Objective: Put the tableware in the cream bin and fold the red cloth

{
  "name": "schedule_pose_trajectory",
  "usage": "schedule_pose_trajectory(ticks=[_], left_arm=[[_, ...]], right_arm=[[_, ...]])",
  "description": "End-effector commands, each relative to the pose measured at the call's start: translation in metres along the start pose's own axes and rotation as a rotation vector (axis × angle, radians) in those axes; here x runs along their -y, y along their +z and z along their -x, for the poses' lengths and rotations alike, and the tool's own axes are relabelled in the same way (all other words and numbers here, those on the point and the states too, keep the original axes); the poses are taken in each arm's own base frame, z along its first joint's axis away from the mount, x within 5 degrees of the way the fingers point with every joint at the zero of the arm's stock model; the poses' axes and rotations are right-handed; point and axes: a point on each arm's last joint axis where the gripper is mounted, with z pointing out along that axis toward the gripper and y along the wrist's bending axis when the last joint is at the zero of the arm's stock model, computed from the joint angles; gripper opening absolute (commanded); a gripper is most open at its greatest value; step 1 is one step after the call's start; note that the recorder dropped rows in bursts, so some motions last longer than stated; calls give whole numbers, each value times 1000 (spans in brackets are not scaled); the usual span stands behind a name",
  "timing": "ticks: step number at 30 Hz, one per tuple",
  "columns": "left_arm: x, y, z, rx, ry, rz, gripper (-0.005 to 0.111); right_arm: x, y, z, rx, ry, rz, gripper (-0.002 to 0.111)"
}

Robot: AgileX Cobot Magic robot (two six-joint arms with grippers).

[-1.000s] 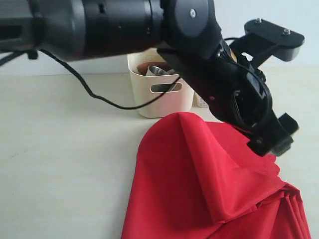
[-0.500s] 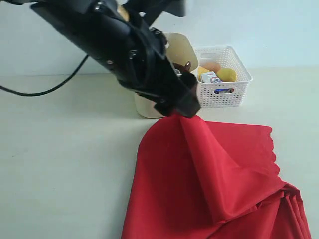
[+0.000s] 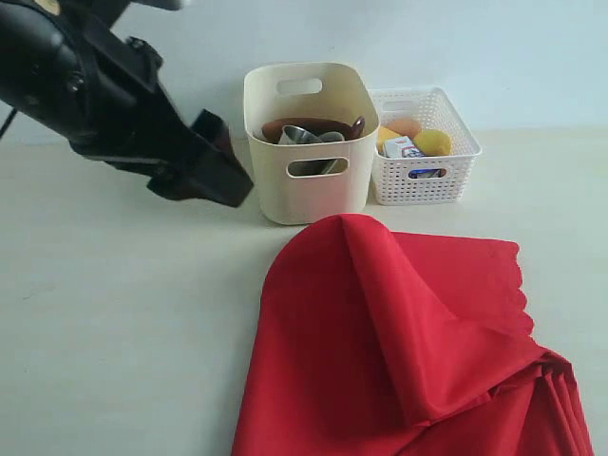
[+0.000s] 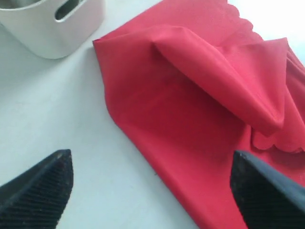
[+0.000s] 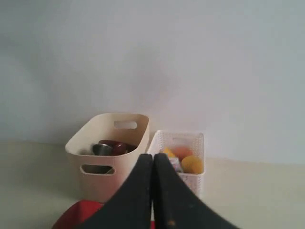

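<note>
**Left claw** [image 4: 150,187]: fingers spread wide, empty; hung above the desk [image 3: 123,313], left of the bin.

**Right claw** [image 5: 153,191]: fingers pressed together, nothing between them; raised, facing the bins.

**Red cloth** [image 3: 380,332]: lay on the desk just in front of the cream bin [image 3: 309,180], one flap turned over itself, pleats bunched at one corner, scalloped edge showing. Judged light, limp and slippery; best pinched at a corner or free edge, not the raised ridge.

**Cream bin**: held a steel cup [image 3: 296,136], brown plate [image 3: 306,124] and spoon [image 3: 357,124].

**White basket** [image 3: 423,185]: just beside the bin, food inside.
</note>
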Motion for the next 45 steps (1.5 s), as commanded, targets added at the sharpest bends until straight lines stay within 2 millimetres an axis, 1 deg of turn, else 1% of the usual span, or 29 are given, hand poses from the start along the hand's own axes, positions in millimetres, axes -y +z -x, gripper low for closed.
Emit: schedule_pose_trajectory(ticks=[1,4,6,9,10,12,17,19,22,25,28,32,35,39,42,45], left_arm=[[-11,-26,-3,66,-20,48,85],[-17,-36,-4,91,-25,71,85],[-20,-38,-5,102,-37,80,85],[-19,-34,-8,103,-47,73,85],[-19,-31,-9,103,-51,69,85],[-19,-25,-13,109,-44,58,85],[-21,-14,-21,114,-17,67,85],[-22,-11,-22,106,-13,66,85],[-23,-10,-22,105,-10,71,85],[-24,-8,-21,109,-5,80,85],[-25,-7,-20,120,-5,86,85],[-26,-6,-19,125,-6,89,85],[-26,-6,-19,125,-6,89,85],[-26,-6,-19,125,-6,89,85],[-25,-6,-20,115,-6,84,85],[-25,-6,-22,94,-6,75,85]], right_arm=[[-5,2,-9,-116,114,48,0],[-9,11,-16,-210,75,105,0],[-14,20,-20,-276,10,167,0],[-24,37,-23,-374,-96,315,0],[-26,43,-24,-406,-130,356,3],[-29,58,-28,-473,-154,396,11],[-35,95,-46,-668,-229,459,42],[-40,108,-53,-741,-251,481,49],[-47,128,-67,-854,-304,496,57],[-54,147,-76,-956,-320,451,62],[-61,161,-84,-1034,-301,364,67],[-74,172,-97,-1128,-317,293,70],[-88,173,-109,-1198,-279,258,70],[-104,171,-127,-1259,-288,239,70],[-105,172,-138,-1303,-294,150,70],[-97,177,-147,-1312,-347,18,70]])
